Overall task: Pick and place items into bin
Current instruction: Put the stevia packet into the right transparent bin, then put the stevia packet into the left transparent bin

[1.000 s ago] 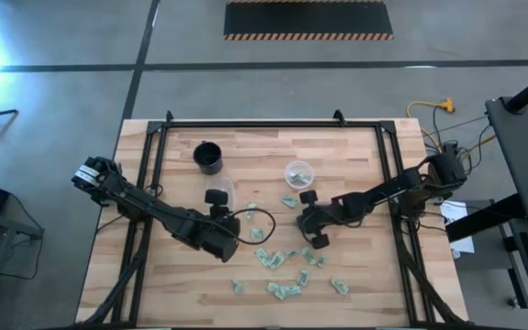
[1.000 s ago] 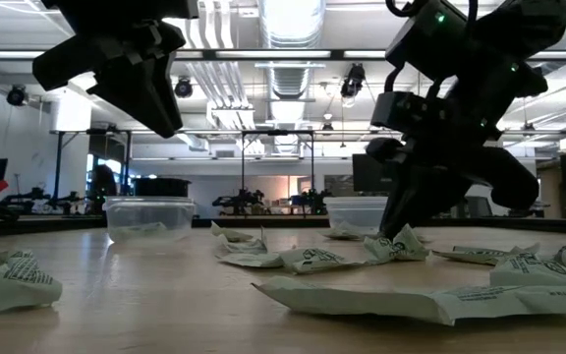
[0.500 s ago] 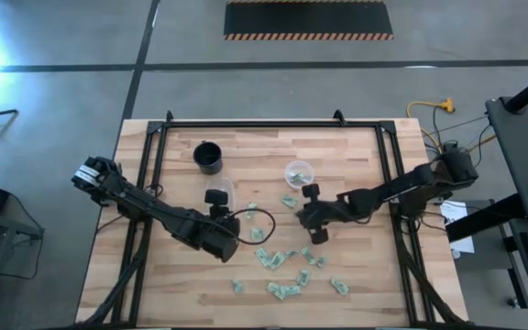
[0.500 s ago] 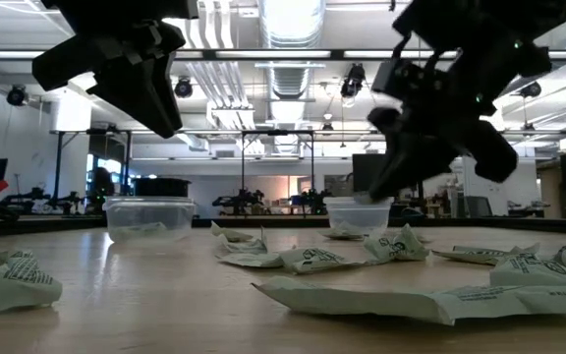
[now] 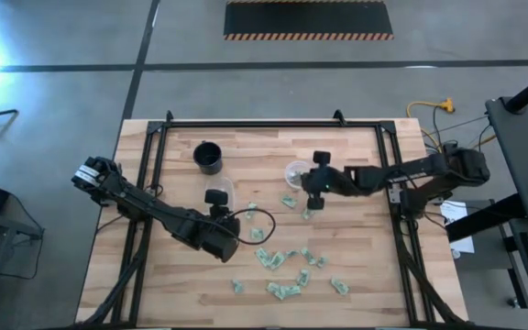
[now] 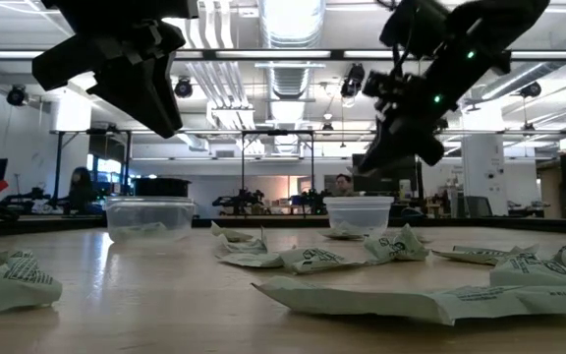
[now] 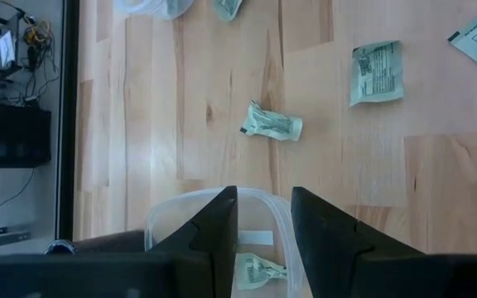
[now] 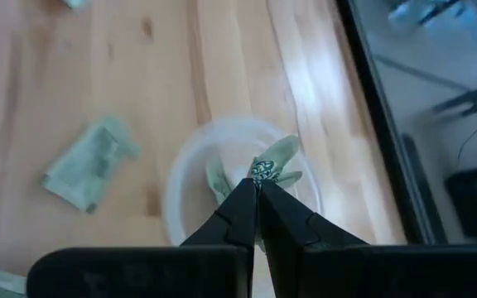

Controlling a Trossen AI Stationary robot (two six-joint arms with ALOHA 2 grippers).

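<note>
The items are small pale green-and-white crumpled packets (image 5: 287,266), scattered over the near half of the wooden table (image 6: 312,258). My right gripper (image 5: 308,180) is above the right clear plastic cup (image 5: 296,170), shut on one packet (image 8: 277,157). More packets lie in that cup (image 8: 219,178). My left gripper (image 5: 216,200) waits open over the left clear cup (image 7: 162,222), which holds a packet (image 7: 255,269). Other packets (image 7: 272,124) lie flat on the wood beyond it. My right gripper pinches one end of a crumpled packet (image 8: 263,170) between its two fingertips. It comes from above, slanting down toward the cup. The packet sticks out past the fingertips and is lifted clear, over the cup's opening (image 8: 190,165).
A black cup (image 5: 208,156) stands near the far left of the table, behind the left clear cup (image 6: 150,218). Dark frame rails (image 5: 159,137) run along the table's left, right and far edges. People (image 6: 79,183) sit in the room beyond.
My right gripper has risen from the scattered packets and moved toward the far edge, ending over the right clear cup with a packet in its fingertips. The left arm has kept still.
</note>
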